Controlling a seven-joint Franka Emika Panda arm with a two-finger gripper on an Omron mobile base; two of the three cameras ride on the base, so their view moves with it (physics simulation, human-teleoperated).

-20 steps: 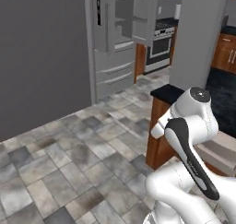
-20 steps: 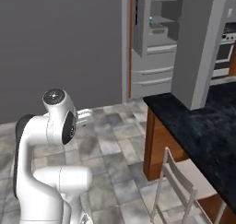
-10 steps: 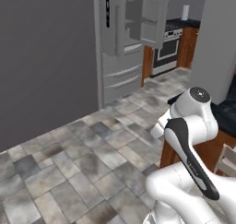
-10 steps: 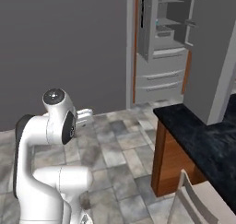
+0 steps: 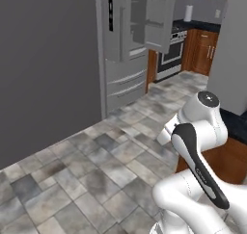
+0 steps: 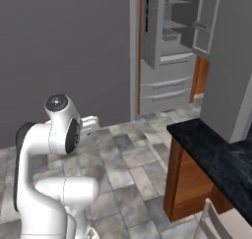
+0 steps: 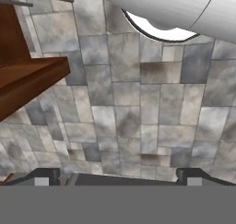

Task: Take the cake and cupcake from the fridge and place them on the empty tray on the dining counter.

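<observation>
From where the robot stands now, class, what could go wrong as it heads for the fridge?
1. The fridge has open doors jutting into the room; the arm might clip one.
2. The dining counter has a corner close beside the base, which could scrape it on a turn.
3. The gripper is open, pointing at the floor, so it must be re-aimed.

Grey fridge with doors open, beyond tiled floor and black-topped dining counter.
</observation>
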